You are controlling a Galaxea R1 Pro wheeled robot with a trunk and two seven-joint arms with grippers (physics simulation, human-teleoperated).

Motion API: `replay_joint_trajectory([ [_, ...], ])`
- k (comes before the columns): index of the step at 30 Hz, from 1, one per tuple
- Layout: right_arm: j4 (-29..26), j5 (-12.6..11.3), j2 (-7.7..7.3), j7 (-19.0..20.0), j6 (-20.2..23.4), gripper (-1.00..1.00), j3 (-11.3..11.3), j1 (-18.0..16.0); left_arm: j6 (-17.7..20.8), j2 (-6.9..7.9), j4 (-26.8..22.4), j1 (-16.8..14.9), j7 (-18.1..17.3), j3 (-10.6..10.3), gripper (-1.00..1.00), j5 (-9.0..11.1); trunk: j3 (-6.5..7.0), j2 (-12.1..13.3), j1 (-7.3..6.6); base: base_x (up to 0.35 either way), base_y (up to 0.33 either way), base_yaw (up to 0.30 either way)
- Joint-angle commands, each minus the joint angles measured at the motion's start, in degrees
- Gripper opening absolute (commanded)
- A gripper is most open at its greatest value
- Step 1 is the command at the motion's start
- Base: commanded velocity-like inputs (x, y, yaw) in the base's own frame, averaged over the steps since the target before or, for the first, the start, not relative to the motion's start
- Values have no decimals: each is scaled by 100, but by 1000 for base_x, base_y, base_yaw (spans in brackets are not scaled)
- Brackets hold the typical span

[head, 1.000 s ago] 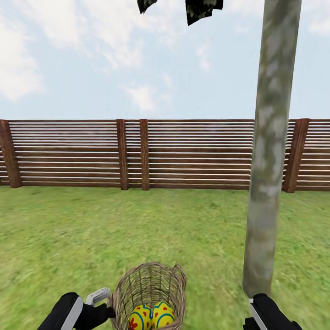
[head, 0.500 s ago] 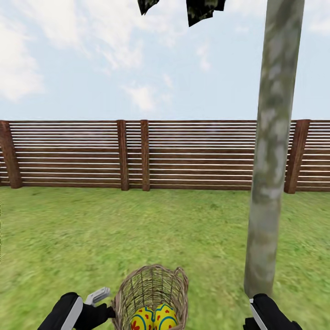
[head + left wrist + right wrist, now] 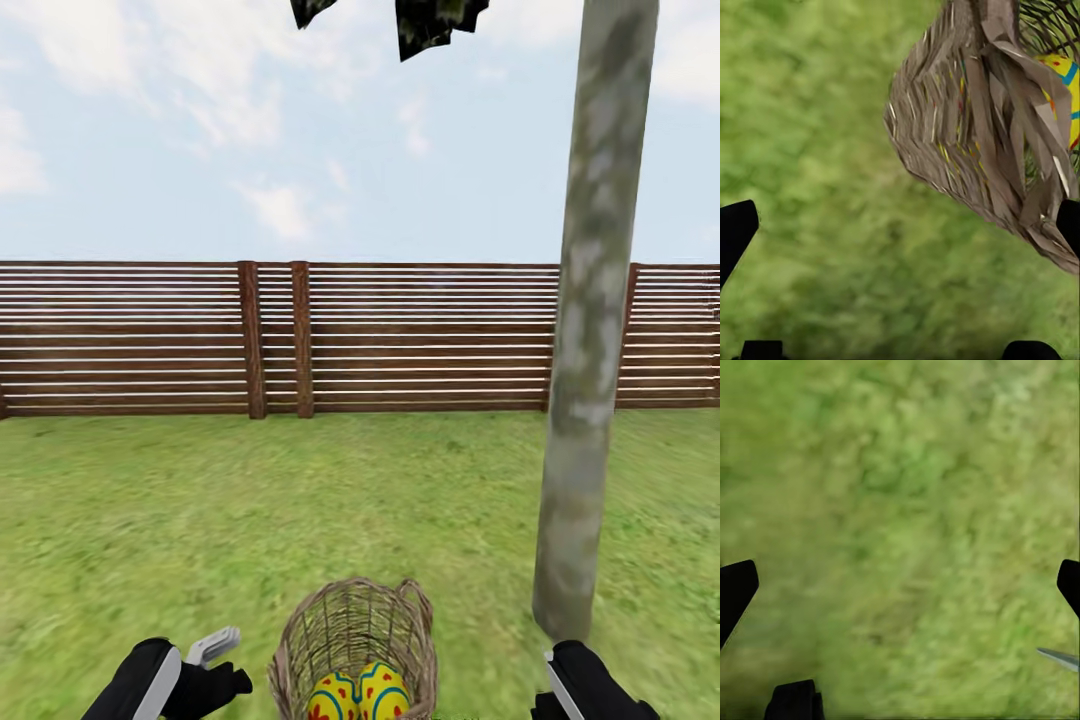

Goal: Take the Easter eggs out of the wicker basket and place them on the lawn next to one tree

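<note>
Wicker basket (image 3: 355, 645) on the lawn (image 3: 200, 500) just left of the tree (image 3: 590, 330), two Easter eggs (image 3: 360, 695) visible inside. Left hand (image 3: 900, 225) spread beside the basket wall; right hand (image 3: 900, 585) spread over grass. We should lower one hand straight through the rim, avoiding the weave, and pinch one egg.

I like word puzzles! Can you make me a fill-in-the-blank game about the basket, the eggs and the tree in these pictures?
1. The painted eggs lie inside the ____.
2. The basket stands on the ____.
3. Behind the lawn runs a brown wooden ____.
4. In the head view, the tree trunk rises on the basket's ____ side.

Missing words: basket; lawn; fence; right
</note>
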Motion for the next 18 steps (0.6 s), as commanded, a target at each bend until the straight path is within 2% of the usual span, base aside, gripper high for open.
replay_joint_trajectory([
  [1, -5, -12, -5, -25, 30, 100, 29, -5, 24, -1, -6, -1, -38, 16, 100, -29, -7, -3, -1, 0, 325, -284],
  [18, -14, -32, -27, -16, 64, 100, -10, -5, 19, -1, -3, -1, -21, 25, 100, -29, -7, -3, -1, 0, 325, -287],
])
